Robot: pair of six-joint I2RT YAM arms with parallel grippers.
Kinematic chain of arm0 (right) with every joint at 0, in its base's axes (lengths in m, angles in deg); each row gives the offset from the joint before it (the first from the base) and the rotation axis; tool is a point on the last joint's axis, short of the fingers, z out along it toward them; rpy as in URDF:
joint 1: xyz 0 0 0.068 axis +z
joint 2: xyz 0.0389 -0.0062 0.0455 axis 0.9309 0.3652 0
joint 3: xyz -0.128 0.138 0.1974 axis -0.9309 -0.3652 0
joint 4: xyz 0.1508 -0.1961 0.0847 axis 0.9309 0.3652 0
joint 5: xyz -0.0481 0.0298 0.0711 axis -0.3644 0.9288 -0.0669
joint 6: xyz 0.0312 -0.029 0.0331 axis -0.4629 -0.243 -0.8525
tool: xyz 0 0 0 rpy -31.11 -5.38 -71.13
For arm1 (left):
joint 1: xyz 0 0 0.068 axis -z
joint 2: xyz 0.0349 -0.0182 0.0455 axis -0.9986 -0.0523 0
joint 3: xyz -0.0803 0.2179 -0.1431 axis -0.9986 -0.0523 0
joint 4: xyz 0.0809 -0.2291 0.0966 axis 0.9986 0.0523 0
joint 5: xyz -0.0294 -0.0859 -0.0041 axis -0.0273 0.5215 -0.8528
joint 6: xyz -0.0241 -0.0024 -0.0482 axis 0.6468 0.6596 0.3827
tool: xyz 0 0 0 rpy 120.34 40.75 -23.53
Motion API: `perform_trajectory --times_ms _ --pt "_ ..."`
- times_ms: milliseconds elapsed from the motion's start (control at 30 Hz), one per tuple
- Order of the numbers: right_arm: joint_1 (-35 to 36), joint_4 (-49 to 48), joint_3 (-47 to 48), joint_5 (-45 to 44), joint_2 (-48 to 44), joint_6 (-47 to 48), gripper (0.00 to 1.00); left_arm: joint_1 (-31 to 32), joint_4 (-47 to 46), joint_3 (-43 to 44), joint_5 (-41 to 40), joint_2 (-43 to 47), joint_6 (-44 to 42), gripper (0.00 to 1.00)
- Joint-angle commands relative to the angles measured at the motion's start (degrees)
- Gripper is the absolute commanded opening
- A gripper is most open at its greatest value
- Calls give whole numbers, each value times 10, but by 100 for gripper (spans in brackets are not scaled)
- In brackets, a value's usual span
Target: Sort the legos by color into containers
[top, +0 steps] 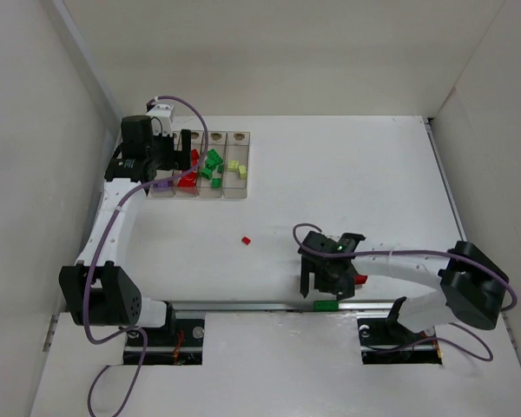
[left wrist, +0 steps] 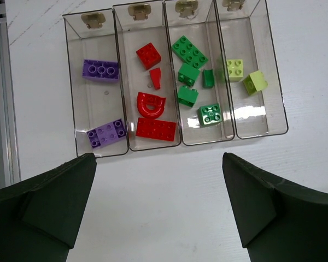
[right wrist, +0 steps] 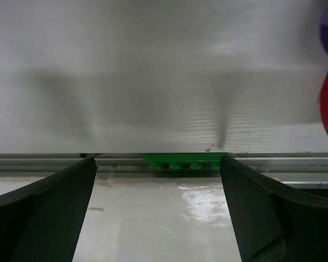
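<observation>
Hovering over the far-left containers [left wrist: 165,76] with its jaws apart and empty, the left gripper [left wrist: 158,159] threatened little beyond bumping a wall and jolting the purple, red, green and pale yellow bricks [left wrist: 156,129] lying inside. Further right, a small red brick [top: 246,239] lay alone in the middle of the table [top: 373,174], and the right gripper [top: 326,288], jaws likewise spread on nothing, hung above a green brick [right wrist: 183,161] lying in the seam [right wrist: 44,158] at the near edge. Sitting so low there, that brick probably risked being scraped past or pushed deeper by the fingers [right wrist: 44,207], while another red brick [top: 359,279] just right of the gripper could have been knocked away.
</observation>
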Motion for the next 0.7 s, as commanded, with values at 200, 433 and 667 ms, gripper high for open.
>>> perform_trajectory --times_ms 200,433,667 --pt "36 -12 -43 -23 -6 -57 100 7 -10 25 2 3 7 100" --pt "36 7 -67 -31 -49 -75 99 18 -10 25 -3 3 7 100" --pt "36 2 -52 -23 -41 -51 96 18 -4 31 -9 3 7 100"
